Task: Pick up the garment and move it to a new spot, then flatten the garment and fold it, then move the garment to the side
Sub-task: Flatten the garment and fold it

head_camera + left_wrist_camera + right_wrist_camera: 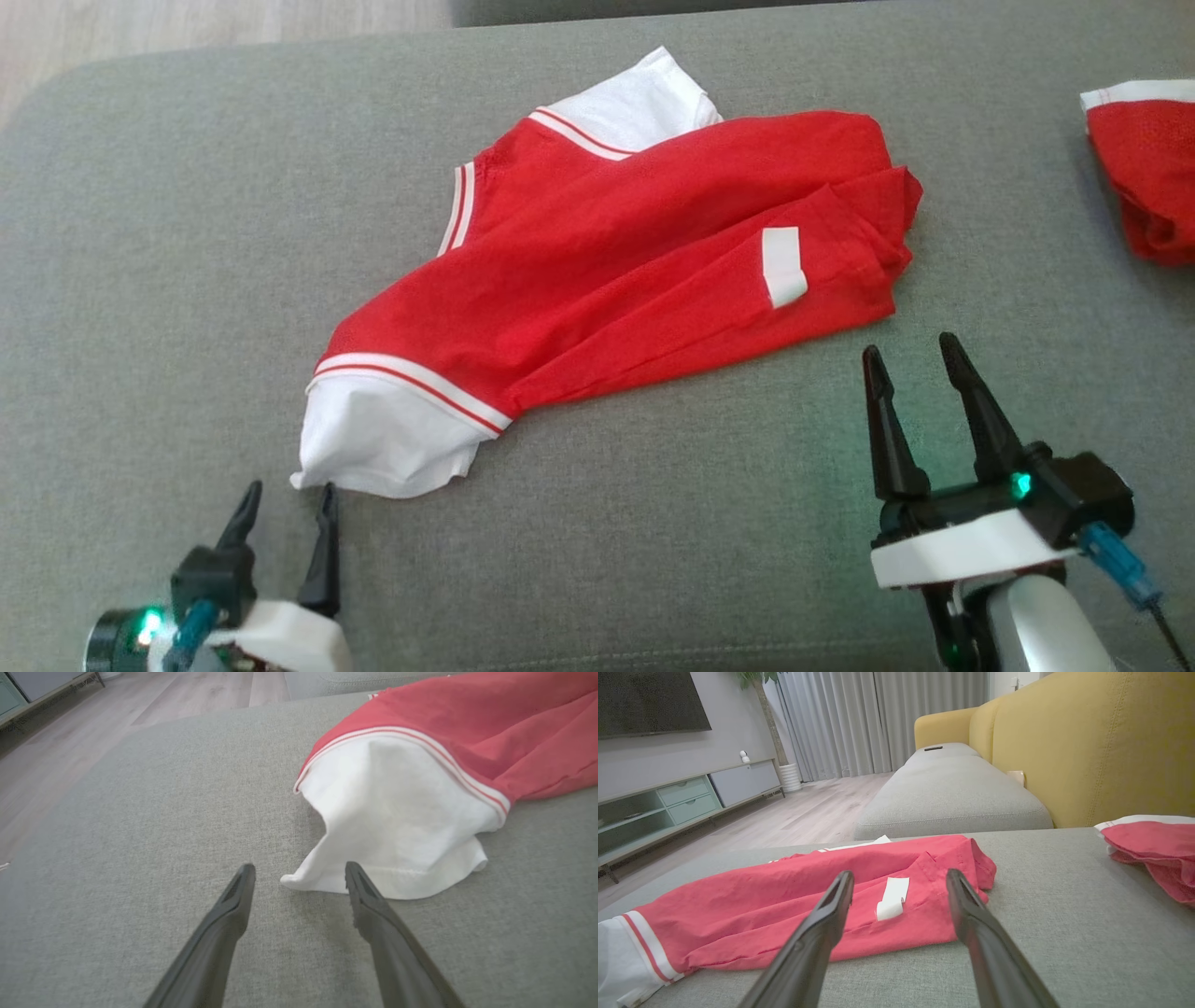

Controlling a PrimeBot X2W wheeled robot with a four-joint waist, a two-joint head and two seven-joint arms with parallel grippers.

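Note:
A red garment [644, 252] with white sleeves and white-red striped trim lies crumpled across the grey cushion [140, 261]; a white label [782, 265] shows near its right end. My left gripper [288, 504] is open just below the near white sleeve [378, 448], its right fingertip nearly touching the sleeve's corner; in the left wrist view the sleeve [397, 821] lies just past the gripper [299, 870]. My right gripper [907, 353] is open, a short way below the garment's right end; in the right wrist view the gripper [900, 877] frames the label [892, 898].
A second red garment with white trim [1144, 168] lies at the cushion's right edge, seen again as a red heap [1153, 854]. Beyond it are a yellow sofa back [1087, 746], another grey seat [952, 793], wooden floor [794, 812] and a low cabinet [686, 798].

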